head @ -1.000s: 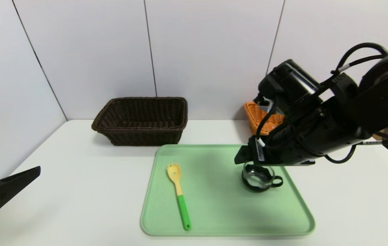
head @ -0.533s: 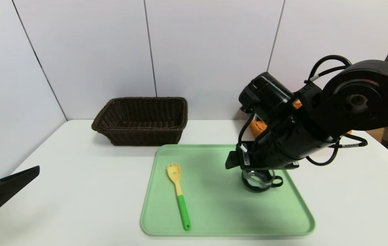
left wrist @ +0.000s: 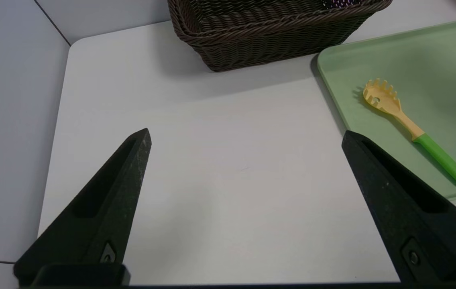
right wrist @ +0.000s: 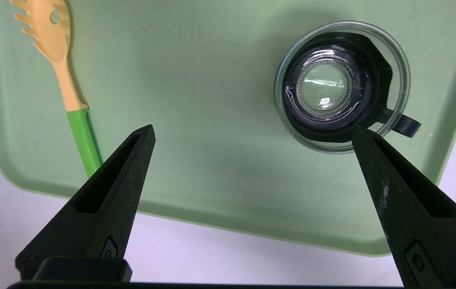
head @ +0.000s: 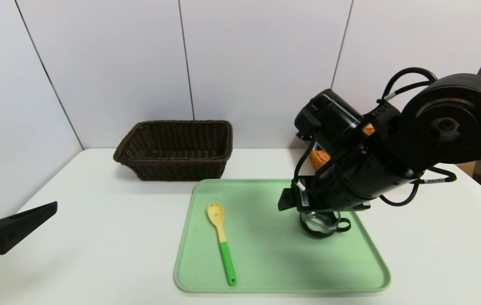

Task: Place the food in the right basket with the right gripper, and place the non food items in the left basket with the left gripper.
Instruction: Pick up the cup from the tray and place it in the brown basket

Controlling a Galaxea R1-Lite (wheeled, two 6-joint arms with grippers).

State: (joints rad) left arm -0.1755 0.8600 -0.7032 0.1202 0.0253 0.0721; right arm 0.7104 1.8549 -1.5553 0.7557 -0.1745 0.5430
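The right claw (right wrist: 252,136), fingers apart, hangs over the glass cup (right wrist: 341,86) on the tray (head: 274,271); grabbing it would send a non-food item to the wrong basket. The left claw (left wrist: 248,136), also apart, waits above the table's bare left side.

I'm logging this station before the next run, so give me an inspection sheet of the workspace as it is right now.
Surface: white table with a green tray on it.
Job's things: fork and glass cup lie apart on the tray; dark basket behind the tray, orange basket mostly hidden behind the right arm; no food seen.
Clutter: nothing seen.
Grippers: right gripper open over the tray, beside the cup; left gripper open, above the table's left side.
Cables: black loops on the right arm, off the table.
Surroundings: white wall panels behind.
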